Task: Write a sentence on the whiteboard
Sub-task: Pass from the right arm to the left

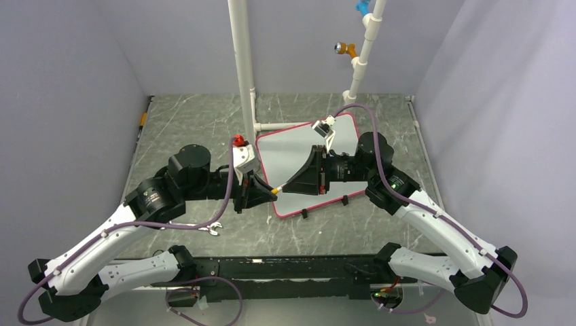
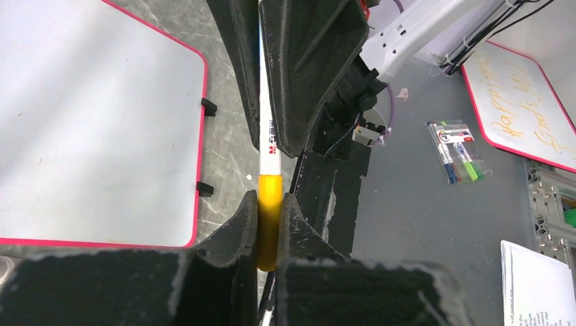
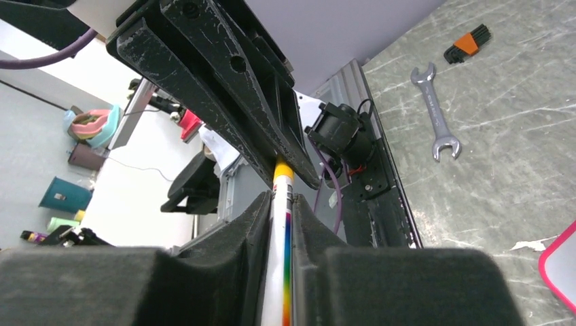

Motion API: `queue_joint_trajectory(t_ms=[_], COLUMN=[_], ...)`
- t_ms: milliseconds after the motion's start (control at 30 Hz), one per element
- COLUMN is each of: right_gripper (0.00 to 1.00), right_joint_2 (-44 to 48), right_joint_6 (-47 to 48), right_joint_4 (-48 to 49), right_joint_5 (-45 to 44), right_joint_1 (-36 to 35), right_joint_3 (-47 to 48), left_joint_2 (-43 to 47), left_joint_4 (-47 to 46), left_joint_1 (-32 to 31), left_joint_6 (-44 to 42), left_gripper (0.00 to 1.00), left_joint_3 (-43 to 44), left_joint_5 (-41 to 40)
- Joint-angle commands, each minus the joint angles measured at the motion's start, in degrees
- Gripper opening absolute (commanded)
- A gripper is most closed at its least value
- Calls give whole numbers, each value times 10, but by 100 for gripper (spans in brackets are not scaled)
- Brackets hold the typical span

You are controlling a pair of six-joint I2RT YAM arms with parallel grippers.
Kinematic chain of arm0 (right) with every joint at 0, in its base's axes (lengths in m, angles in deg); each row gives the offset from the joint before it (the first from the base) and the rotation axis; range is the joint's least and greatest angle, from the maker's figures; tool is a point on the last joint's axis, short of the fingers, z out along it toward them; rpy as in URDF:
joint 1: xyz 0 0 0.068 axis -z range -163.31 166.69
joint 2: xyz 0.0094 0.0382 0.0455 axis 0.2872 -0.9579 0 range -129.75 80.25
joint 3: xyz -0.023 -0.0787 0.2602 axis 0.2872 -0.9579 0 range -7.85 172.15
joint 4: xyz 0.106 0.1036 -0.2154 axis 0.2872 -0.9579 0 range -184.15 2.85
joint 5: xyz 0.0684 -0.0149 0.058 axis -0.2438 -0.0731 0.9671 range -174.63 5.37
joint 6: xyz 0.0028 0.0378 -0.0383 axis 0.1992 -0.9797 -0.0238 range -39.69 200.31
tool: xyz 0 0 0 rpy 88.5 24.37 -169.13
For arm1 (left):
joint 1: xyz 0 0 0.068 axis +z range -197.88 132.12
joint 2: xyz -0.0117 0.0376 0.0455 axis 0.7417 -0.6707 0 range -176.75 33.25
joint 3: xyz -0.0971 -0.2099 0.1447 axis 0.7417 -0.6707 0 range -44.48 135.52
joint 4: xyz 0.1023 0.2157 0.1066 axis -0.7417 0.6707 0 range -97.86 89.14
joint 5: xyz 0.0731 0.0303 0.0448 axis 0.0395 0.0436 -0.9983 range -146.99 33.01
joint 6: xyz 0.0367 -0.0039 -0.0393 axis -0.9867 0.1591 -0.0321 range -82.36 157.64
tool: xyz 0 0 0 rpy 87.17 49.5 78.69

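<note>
Left pincer point(image 2: 268, 212) pinches shut on the yellow plastic cap point(image 2: 269, 197) of the white-barrelled marker pen point(image 2: 270, 146), right pincer point(image 3: 280, 217) clamped on its barrel. This looks like the uncapping step, so next calls for a straight pull apart. Flat white red-rimmed whiteboard point(image 1: 285, 153), blank, lies just below the right pincer, beside the left pincer's tip.

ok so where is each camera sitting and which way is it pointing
top external: above and behind the bases, looking down on the table, whiteboard and both arms.
left wrist: on the left arm, looking along the left gripper, shut on the yellow cap, toward the right gripper.
right wrist: on the right arm, looking along the right gripper, shut on the marker, toward the left gripper.
shared: both wrist views show the marker held between both grippers.
</note>
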Motion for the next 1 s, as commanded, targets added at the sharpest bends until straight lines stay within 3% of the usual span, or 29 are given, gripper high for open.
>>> queue_joint_trajectory(t_ms=[0, 67, 133, 600, 967], right_gripper=[30, 42, 44, 36, 46], right_joint_2=[9, 7, 5, -5, -5], right_joint_6=[3, 6, 6, 1, 22], right_joint_4=[40, 26, 24, 29, -2], right_joint_5=[-4, -6, -5, -8, -1], right_joint_1=[0, -1, -1, -1, -1], right_joint_3=[6, 10, 13, 22, 38], left_joint_2=[3, 3, 4, 6, 26], left_joint_4=[-39, -37, -36, -26, 10], left_joint_1=[0, 0, 0, -1, 0], left_joint_6=[14, 15, 15, 12, -1], left_gripper=[0, 0, 0, 0, 0], left_joint_3=[-2, -2, -2, -6, -8], left_joint_5=[16, 18, 18, 24, 6])
